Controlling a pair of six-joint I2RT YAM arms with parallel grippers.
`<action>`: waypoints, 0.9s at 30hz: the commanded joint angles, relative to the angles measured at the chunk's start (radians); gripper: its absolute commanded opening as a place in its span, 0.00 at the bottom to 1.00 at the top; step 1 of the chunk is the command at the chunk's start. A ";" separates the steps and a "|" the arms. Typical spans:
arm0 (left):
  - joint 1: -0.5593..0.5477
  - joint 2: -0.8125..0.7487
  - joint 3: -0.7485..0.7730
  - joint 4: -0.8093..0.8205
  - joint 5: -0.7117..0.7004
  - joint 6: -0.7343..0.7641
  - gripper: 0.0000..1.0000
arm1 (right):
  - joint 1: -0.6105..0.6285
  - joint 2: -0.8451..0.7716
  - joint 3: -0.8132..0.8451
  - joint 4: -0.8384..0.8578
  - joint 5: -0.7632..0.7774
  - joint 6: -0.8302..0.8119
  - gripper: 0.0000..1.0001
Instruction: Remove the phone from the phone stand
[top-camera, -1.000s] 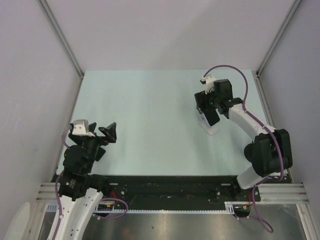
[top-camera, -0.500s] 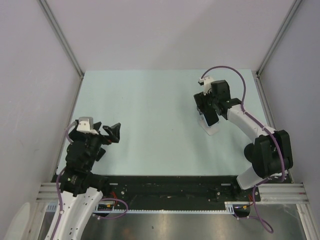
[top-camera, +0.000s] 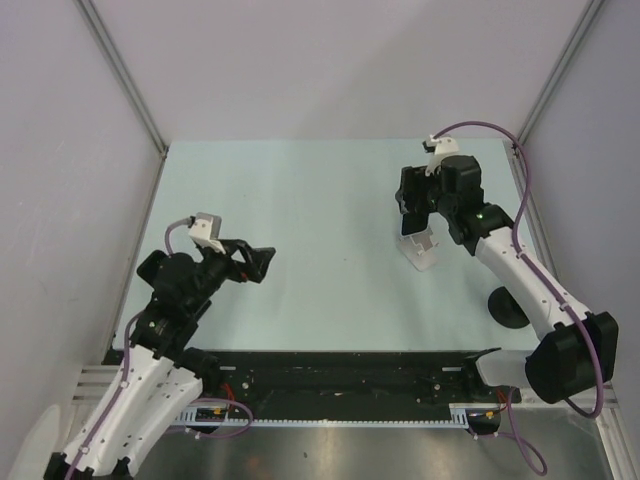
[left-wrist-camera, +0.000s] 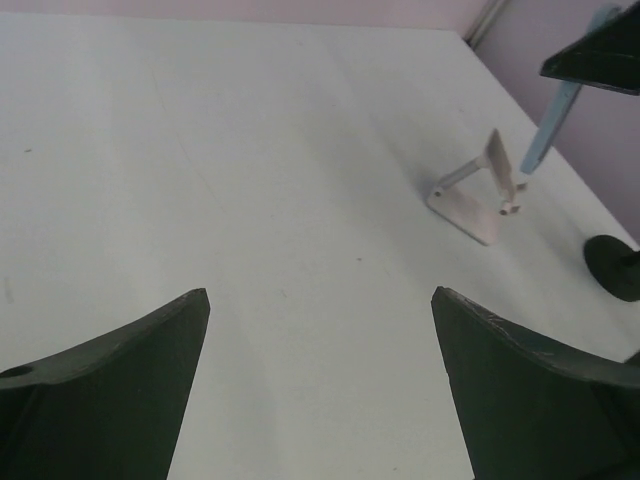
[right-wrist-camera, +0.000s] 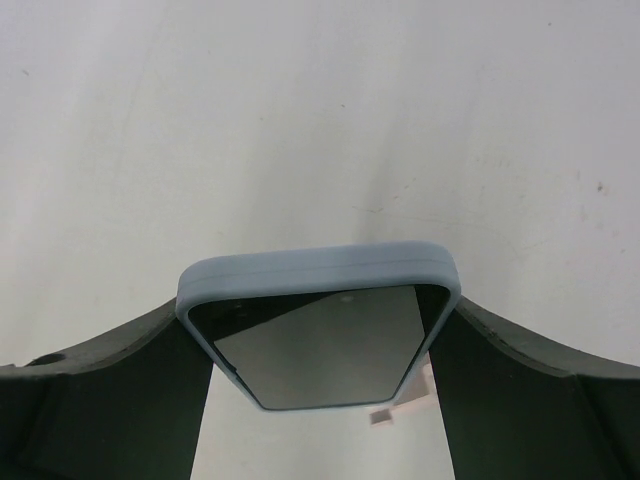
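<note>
Phone: a smartphone (right-wrist-camera: 318, 340) with a dark screen and a pale blue case is being held in the air over the far right of the worktop (top-camera: 300, 200), above and just beside the top of its stand
Contact with stand: in the left wrist view the lower end is being shown close to the stand's front lip; whether the two are touching cannot be told
Phone stand: the white phone stand (left-wrist-camera: 468, 196) is being left on the worktop, back plate tilted, with nothing resting on the plate
Right jaws: they are being pressed against the two long edges of the case, so the phone is being gripped
Left jaws: they are being held wide open with nothing between them, high over the worktop, well apart from the stand and pointing towards it
Handling, judged: the phone is being treated as stiff, flat and fairly dense; the glass face is being taken as fragile and slick, while the rubbery-looking case is being counted on for friction
Where to hold, judged: the cased long edges are being favoured over the glass, nearer mid-length so that the phone is less likely to swing
Risk, judged: the stand is being regarded as light and easily tipped or dragged if the lower end catches its lip
</note>
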 joint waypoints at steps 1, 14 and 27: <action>-0.127 0.057 0.055 0.146 0.001 -0.066 0.99 | 0.019 -0.068 0.039 0.072 -0.005 0.269 0.00; -0.445 0.359 0.081 0.469 -0.093 -0.066 1.00 | 0.177 -0.088 0.035 0.027 0.044 0.608 0.00; -0.527 0.591 0.113 0.584 -0.194 -0.055 0.92 | 0.266 -0.066 -0.011 0.101 -0.003 0.712 0.00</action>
